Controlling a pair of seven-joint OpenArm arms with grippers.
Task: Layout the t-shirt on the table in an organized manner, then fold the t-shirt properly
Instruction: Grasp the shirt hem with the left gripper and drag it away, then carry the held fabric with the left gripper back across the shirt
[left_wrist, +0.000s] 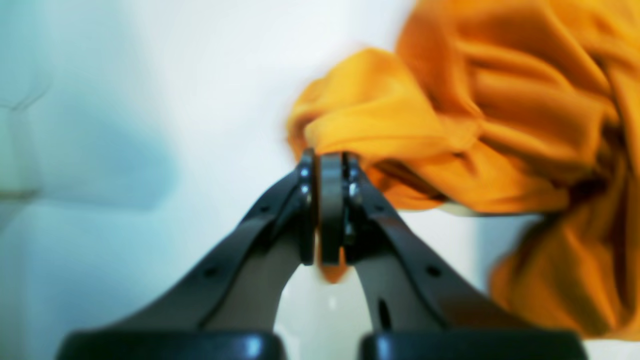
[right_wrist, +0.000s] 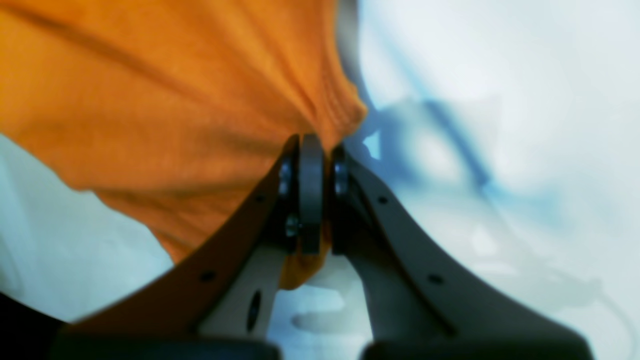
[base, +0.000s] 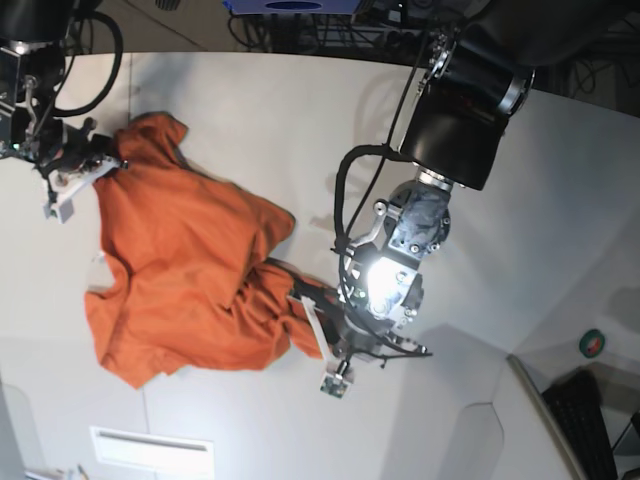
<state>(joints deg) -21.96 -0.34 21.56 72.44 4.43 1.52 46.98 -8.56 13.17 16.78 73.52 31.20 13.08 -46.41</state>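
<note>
The orange t-shirt (base: 185, 265) lies crumpled across the white table (base: 300, 120), stretched between my two arms. My left gripper (base: 305, 305) is shut on a bunched fold at the shirt's right end; in the left wrist view the cloth (left_wrist: 450, 130) wells up past the pinched fingertips of that gripper (left_wrist: 330, 165), and a scrap shows below them. My right gripper (base: 105, 165) is shut on the shirt's upper left edge. In the right wrist view the t-shirt (right_wrist: 165, 110) fans out to the left from the right gripper (right_wrist: 315, 150).
Dark cables and equipment (base: 320, 25) crowd the far edge of the table. A thin seam (base: 480, 405) crosses the tabletop at the left. A small green and red object (base: 593, 343) and a dark item (base: 585, 405) sit off the table at the right.
</note>
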